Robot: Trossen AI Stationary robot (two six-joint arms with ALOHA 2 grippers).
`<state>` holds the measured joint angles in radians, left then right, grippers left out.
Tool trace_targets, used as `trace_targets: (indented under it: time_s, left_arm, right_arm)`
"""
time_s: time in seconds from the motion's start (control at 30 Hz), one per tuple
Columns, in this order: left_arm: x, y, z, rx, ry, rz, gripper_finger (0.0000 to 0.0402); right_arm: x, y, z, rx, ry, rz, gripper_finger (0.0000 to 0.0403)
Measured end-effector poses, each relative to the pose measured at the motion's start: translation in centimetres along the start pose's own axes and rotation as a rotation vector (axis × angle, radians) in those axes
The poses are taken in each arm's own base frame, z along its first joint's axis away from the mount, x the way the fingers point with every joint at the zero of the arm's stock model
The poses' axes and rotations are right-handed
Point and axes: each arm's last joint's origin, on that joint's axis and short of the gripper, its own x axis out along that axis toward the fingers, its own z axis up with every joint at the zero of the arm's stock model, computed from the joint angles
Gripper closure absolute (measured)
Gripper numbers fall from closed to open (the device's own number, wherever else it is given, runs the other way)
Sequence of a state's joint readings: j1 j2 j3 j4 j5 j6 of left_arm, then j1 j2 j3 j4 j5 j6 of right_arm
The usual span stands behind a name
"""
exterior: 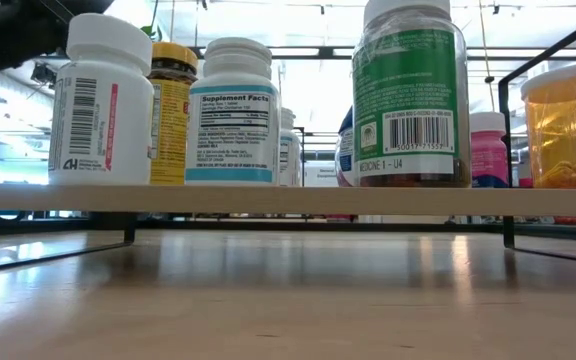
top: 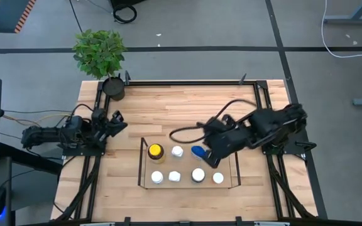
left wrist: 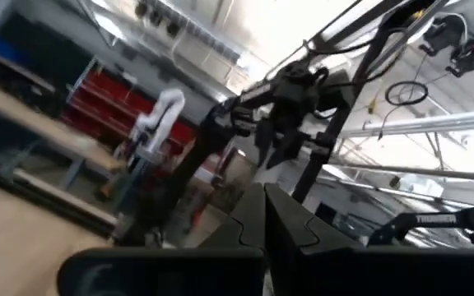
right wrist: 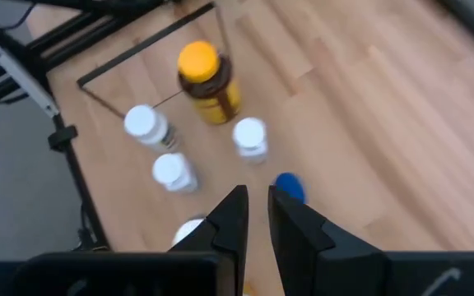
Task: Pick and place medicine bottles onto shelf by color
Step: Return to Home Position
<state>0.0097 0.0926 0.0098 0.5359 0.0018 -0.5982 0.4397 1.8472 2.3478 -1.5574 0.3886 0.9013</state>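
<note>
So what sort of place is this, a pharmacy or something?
Probably a robotics lab or workshop: two dark arms at a framed wooden table, the right end effector above a shelf of medicine bottles, cables on a grey floor, red storage racks and a white robot behind.

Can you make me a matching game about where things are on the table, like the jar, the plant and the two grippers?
Things:
1. amber jar
2. potted plant
3. right gripper
4. left gripper

Places:
A. by the left edge of the table, away from the shelf
B. over the shelf, next to the blue-capped bottle
C. at the shelf's left end
D. at the table's far left corner

Pairs: 1-C, 2-D, 3-B, 4-A
</note>
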Motion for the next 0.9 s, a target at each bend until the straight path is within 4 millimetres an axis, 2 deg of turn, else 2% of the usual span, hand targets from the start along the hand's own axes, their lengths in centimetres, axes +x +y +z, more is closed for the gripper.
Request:
trace_targets:
  time_s: [0.23, 0.43, 0.57, 0.8, 0.9]
  left_arm:
    - [-0.1, 0.4, 0.3, 0.059, -0.042, 0.072, 0.0390]
    - [-0.1, 0.5, 0.3, 0.061, -0.043, 0.074, 0.0366]
    - [-0.1, 0.5, 0.3, 0.060, -0.043, 0.074, 0.0362]
    - [-0.1, 0.5, 0.3, 0.061, -0.044, 0.074, 0.0374]
    - [-0.1, 0.5, 0.3, 0.060, -0.043, 0.074, 0.0376]
  right_arm:
    - [-2.6, -2.8, 1.1, -0.037, -0.083, -0.017, 0.0354]
    - [-2.9, -4.7, 2.4, -0.126, -0.078, -0.015, 0.0364]
    - [-2.0, -5.7, 3.6, -0.224, -0.012, 0.024, 0.0364]
    - [1.9, -7.5, 6.1, -0.454, 0.106, 0.059, 0.0364]
    - [2.7, -8.6, 6.9, -0.492, 0.125, 0.075, 0.0364]
